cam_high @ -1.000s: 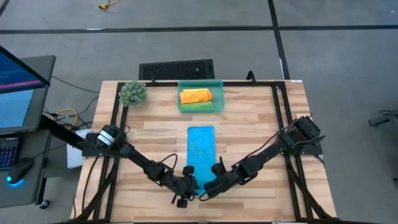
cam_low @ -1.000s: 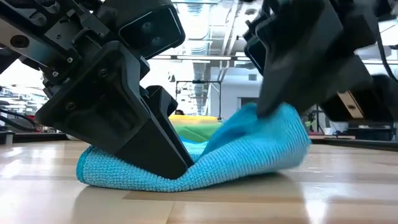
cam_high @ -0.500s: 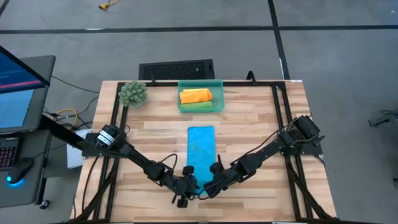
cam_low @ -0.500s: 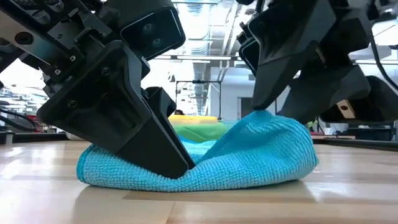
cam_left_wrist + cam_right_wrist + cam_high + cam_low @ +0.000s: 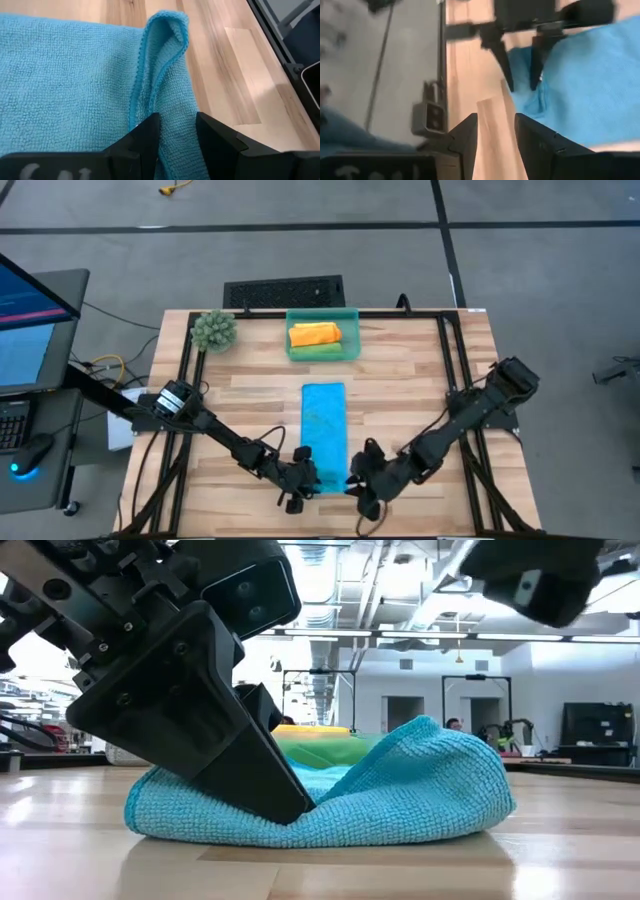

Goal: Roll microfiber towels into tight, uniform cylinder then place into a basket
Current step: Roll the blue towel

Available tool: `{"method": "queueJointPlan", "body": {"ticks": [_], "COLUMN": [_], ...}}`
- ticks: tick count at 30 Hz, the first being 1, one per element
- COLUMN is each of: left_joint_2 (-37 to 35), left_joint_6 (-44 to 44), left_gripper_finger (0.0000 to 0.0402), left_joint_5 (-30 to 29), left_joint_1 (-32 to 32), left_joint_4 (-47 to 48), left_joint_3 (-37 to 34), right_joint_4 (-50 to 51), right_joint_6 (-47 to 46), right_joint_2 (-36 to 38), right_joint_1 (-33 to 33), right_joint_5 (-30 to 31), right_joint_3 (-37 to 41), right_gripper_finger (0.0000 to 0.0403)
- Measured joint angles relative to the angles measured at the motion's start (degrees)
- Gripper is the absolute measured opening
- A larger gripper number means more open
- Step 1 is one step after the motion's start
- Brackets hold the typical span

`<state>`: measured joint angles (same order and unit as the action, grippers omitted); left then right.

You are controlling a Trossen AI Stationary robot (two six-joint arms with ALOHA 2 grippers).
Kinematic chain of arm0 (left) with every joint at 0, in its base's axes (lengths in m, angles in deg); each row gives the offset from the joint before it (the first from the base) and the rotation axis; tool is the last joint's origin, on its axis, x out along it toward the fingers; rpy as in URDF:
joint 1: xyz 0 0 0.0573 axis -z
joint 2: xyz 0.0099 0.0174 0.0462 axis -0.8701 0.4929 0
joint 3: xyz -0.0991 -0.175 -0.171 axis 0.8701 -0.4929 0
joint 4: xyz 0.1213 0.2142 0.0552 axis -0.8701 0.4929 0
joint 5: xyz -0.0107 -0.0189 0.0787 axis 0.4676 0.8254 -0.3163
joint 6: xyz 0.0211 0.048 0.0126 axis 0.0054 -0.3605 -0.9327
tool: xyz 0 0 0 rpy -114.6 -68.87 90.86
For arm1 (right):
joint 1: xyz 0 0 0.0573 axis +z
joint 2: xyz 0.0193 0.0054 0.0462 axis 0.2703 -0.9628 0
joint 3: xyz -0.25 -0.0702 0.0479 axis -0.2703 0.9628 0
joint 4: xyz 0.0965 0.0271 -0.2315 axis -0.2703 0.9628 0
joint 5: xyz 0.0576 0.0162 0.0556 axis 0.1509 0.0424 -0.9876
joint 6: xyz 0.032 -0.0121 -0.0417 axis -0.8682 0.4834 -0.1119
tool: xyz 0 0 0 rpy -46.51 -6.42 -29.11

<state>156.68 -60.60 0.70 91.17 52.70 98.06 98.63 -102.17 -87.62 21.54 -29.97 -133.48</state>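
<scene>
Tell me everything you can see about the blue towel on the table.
The blue towel is a bright, nubby microfiber cloth lying as a long narrow strip on the wooden table, below the basket. Its near end is bunched into a raised fold, where the left gripper pinches the edge. The right gripper is off it.

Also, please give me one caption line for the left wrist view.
Left pincer pinching a raised fold of the blue towel on the wooden table.

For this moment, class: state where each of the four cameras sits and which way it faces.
High: overhead, facing down; both arms, blue towel, basket.
Low: tabletop level, facing across; left gripper pinching towel.
Left wrist: along its fingers gripping a fold.
Right wrist: right gripper open, off the towel.
All share the towel.
</scene>
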Motion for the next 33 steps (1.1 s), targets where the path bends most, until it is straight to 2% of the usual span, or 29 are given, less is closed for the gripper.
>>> {"method": "queueJointPlan", "body": {"ticks": [2,4,9,13,16,33], "left_joint_2": [0.0,0.0,0.0,0.1,0.1,0.1], "left_joint_6": [0.8,1.5,2.6,2.7,3.0,3.1], "left_gripper_finger": [0.0125,0.0125,0.0125,0.0125,0.0125,0.0125], "left_joint_5": [0.0,0.1,0.3,1.0,1.0,1.4], "left_joint_1": [0.0,-0.1,-0.2,-0.3,-0.3,-1.4], "left_joint_4": [-0.3,-0.5,-0.7,-0.9,-0.9,-1.6], "left_joint_3": [0.0,0.0,0.0,0.0,0.0,0.0], "right_joint_4": [-1.7,-2.4,-8.8,-9.7,-10.1,-9.2], "right_joint_6": [6.0,11.2,16.6,18.7,19.8,19.8], "right_joint_2": [-1.2,-2.8,-6.6,-8.3,-9.2,-10.0], "right_joint_1": [0.1,-0.4,-1.4,-1.9,-2.5,-7.5], "right_joint_5": [-0.7,-3.9,-7.1,-7.9,-10.6,-17.2], "right_joint_3": [0.0,0.0,0.0,0.0,0.0,0.1], "right_gripper_finger": [0.0153,0.0153,0.0140,0.0127,0.0121,0.0118]}}
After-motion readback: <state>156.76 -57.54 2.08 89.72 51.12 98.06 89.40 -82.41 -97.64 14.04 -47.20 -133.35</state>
